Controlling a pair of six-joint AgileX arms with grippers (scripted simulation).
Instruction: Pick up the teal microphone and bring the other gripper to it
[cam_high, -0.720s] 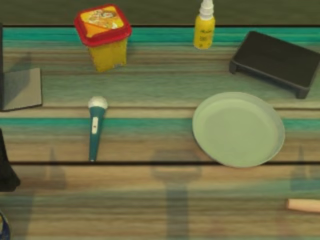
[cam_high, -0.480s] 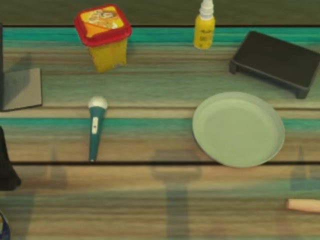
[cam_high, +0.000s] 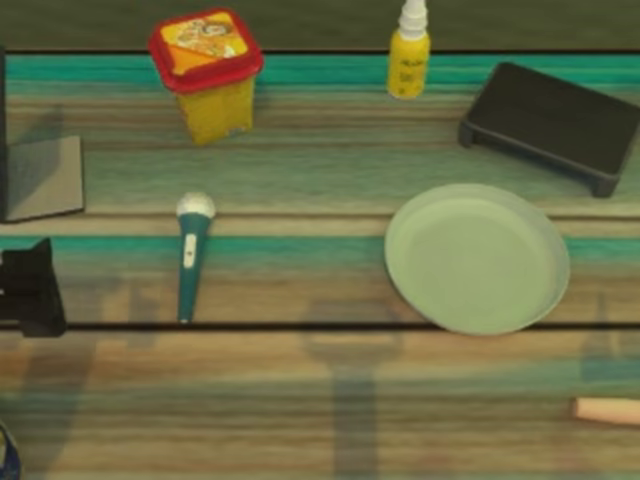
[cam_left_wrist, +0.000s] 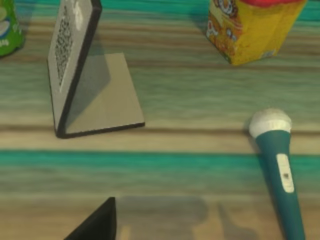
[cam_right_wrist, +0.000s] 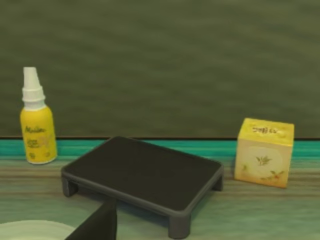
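While the teal microphone (cam_high: 190, 257) lay flat on the counter (cam_high: 300, 400) below the yellow tub (cam_high: 207, 73), my left pincer (cam_high: 30, 285) sat at the left edge, well apart; couldn't tell whether it was spread.

The left gripper (cam_high: 28, 288) is a blocky, matte black body with squared corners, no markings showing. In each wrist view only one pointed black fingertip (cam_left_wrist: 97, 225) shows.

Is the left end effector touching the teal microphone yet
Apart. The top view shows the left end effector at the table's left edge, with bare wood between it and the teal microphone, which lies flat on the table.
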